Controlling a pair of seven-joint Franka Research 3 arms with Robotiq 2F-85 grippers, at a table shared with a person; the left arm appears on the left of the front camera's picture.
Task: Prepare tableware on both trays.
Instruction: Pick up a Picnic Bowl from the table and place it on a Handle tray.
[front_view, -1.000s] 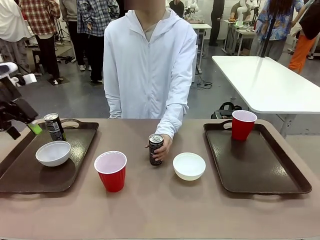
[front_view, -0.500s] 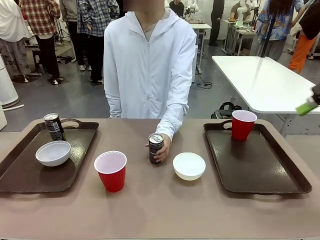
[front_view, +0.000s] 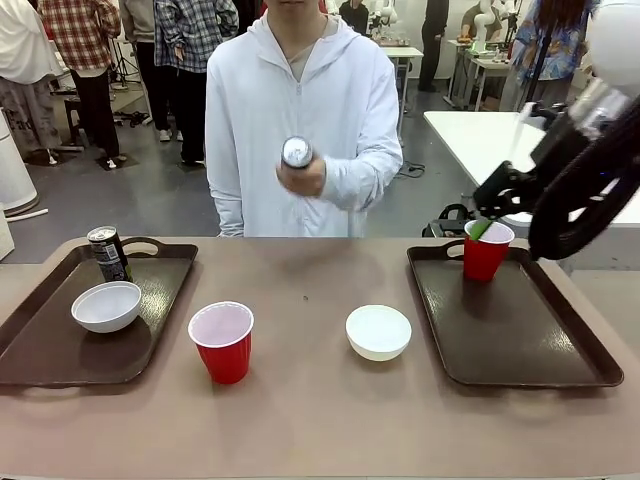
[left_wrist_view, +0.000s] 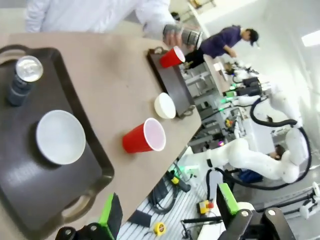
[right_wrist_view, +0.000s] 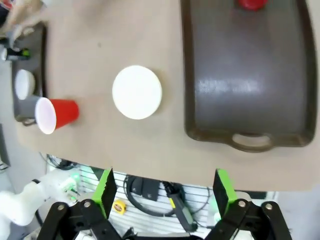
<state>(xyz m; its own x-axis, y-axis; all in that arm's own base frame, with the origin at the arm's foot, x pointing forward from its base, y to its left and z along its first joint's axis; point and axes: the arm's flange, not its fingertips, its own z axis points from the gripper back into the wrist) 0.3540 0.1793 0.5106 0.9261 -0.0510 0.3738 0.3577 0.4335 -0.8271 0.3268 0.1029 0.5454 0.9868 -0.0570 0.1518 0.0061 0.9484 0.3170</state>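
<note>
Lifted from the worktop (front_view: 300, 410), the can (front_view: 296, 152) is held up by the person (front_view: 300, 90) as the wide-open right hand (right_wrist_view: 164, 192) arrives over its tray (front_view: 510, 320), likely next to take it.

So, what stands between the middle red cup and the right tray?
One white bowl, on the bare table, touching neither the red cup nor the right tray; the front view shows it.
</note>
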